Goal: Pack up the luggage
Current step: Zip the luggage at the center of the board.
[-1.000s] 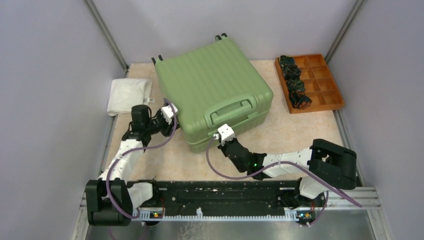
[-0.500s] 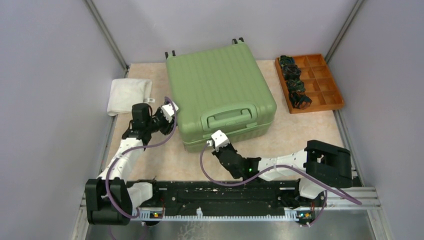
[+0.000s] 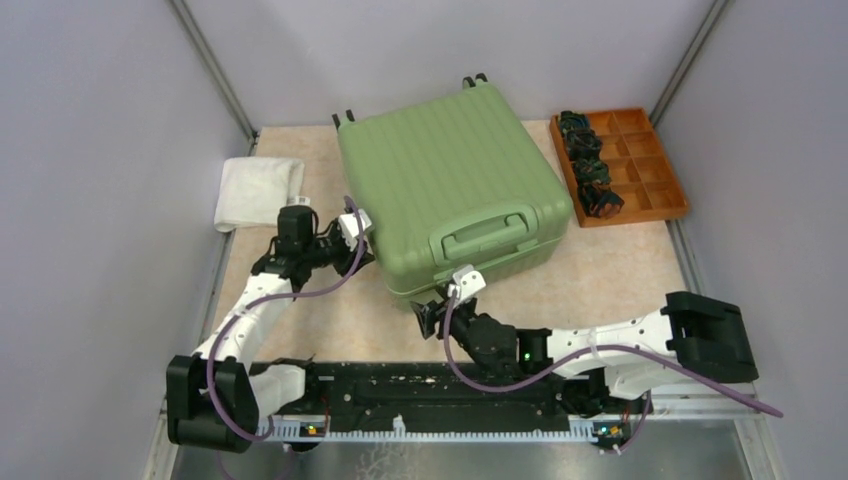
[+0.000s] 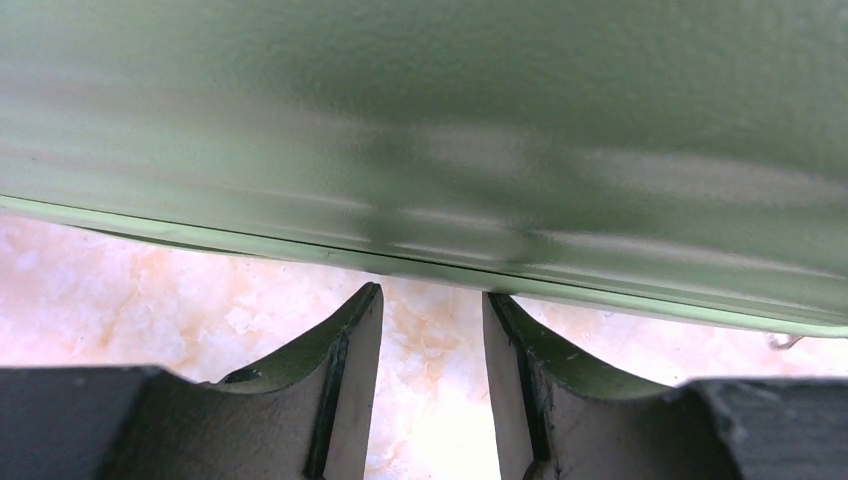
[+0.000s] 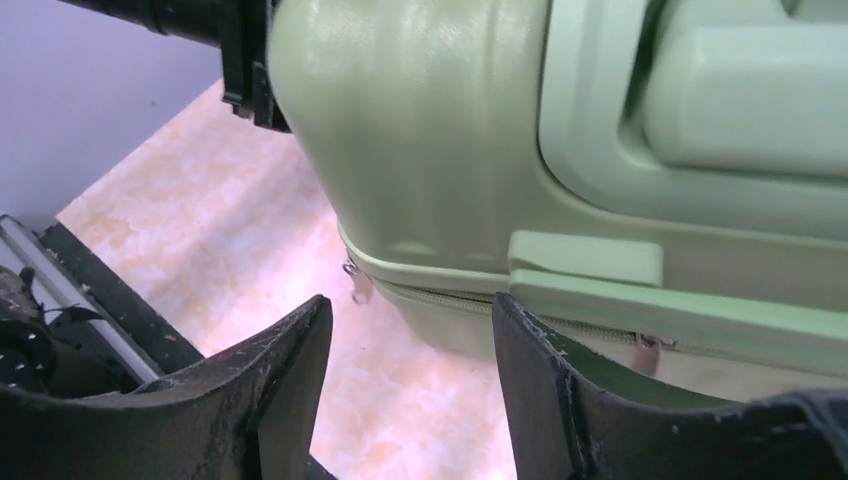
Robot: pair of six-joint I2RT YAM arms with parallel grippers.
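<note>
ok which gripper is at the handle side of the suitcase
The right gripper, at the luggage's near face below the handle; the left gripper faces its left side.

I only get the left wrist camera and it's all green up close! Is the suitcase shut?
Observer: Yes. From the top camera, the luggage lies flat and closed, with its handle on the side facing the arms.
Child: Where's the other arm?
Observer: The right gripper is open at the luggage's near corner, holding nothing, pointed at a zipper pull.
Child: Is there anything else on the table?
Observer: A folded white cloth lies to the left of the luggage, not touching it.
</note>
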